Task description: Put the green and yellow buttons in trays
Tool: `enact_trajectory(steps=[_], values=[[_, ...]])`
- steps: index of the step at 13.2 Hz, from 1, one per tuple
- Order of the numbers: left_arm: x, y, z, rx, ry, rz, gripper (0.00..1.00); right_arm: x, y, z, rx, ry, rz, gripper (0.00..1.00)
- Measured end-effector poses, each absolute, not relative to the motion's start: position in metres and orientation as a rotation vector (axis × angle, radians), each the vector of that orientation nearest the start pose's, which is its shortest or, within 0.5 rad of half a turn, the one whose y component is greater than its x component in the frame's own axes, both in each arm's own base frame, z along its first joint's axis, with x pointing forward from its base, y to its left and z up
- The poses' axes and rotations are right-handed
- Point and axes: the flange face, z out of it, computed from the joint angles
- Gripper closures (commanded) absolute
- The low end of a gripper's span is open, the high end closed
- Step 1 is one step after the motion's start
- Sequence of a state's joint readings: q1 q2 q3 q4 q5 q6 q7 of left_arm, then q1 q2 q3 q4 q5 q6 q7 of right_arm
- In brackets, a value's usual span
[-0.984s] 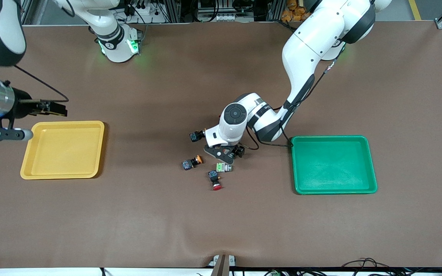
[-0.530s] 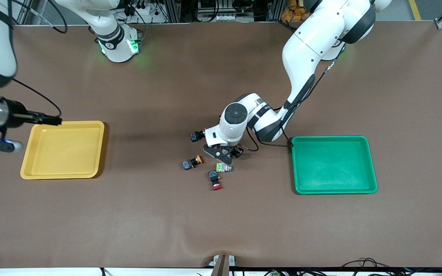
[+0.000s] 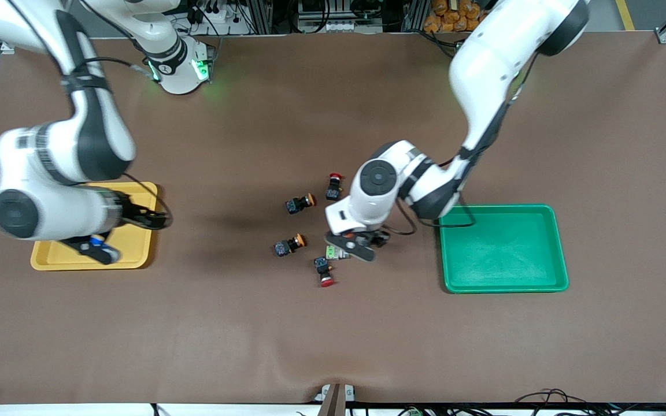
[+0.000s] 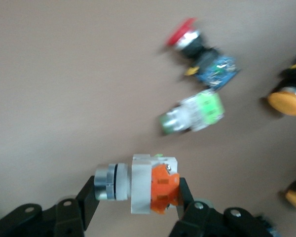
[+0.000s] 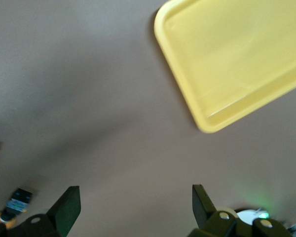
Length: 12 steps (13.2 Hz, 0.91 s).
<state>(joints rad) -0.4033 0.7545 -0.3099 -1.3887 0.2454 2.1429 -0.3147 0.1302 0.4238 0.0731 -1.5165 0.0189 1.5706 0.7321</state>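
- The left gripper [image 4: 138, 197] is up in the air over the middle of the brown table [image 3: 333, 335], above the group of small buttons. Its two black fingers [image 4: 86, 205] pinch a silver-white pushbutton with an orange block [image 4: 138, 183], which lies sideways between them.
- Just under this gripper, on the table, lies a silver-white button with a light-green block [image 4: 195, 113]. It is on its side and partly covered by the gripper in the front view.
- Touching or almost touching it, nearer to the front camera, lies a black-bodied button with a red cap [image 3: 325, 272].
- A black-bodied button with an orange-yellow cap [image 3: 288, 244] lies beside the light-green one, toward the right arm's end of the table. A second black button with an orange-yellow cap [image 3: 299, 203] lies farther from the front camera.
- Near that one is another black button with a red cap [image 3: 333, 186], the farthest of the group from the front camera.
- The shallow green plastic tray [image 3: 503, 248] stands toward the left arm's end of the table, near the group of buttons. I see no button in it.
- The shallow yellow plastic tray [image 5: 237, 59] stands toward the right arm's end, well apart from the buttons.
- The right gripper [image 5: 135, 205] is over the table near the edge of the yellow tray that faces the buttons. Its fingers are spread wide and hold nothing.
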Motion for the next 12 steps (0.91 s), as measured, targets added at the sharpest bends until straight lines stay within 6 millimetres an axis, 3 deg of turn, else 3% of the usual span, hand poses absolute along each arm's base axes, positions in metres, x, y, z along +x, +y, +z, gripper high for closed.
enact_trajectory(steps=[2, 3, 6, 7, 8, 9, 10, 12], values=[[0.606, -0.386, 0.319, -3.025, 0.622, 0.064, 0.87, 0.623, 0.161, 0.380, -3.088, 0.983, 0.534, 0.00], [0.614, -0.359, 0.328, -3.009, 0.589, 0.108, 0.87, 0.624, 0.177, 0.366, -3.069, 1.063, 0.509, 0.00], [0.652, -0.252, 0.313, -3.018, 0.393, 0.208, 0.83, 0.619, 0.236, 0.316, -3.026, 1.241, 0.477, 0.00], [0.663, -0.209, 0.303, -3.025, 0.334, 0.244, 0.68, 0.614, 0.253, 0.306, -3.021, 1.280, 0.468, 0.00], [0.672, -0.167, 0.293, -3.035, 0.274, 0.274, 0.45, 0.610, 0.267, 0.300, -3.003, 1.338, 0.455, 0.00], [0.678, -0.132, 0.283, -3.046, 0.221, 0.295, 0.14, 0.607, 0.278, 0.296, -2.976, 1.415, 0.442, 0.00], [0.682, -0.107, 0.275, -3.057, 0.180, 0.306, 0.05, 0.604, 0.287, 0.292, -2.951, 1.472, 0.429, 0.00], [0.684, -0.093, 0.264, -3.067, 0.150, 0.314, 0.00, 0.599, 0.301, 0.275, -2.908, 1.516, 0.386, 0.00]])
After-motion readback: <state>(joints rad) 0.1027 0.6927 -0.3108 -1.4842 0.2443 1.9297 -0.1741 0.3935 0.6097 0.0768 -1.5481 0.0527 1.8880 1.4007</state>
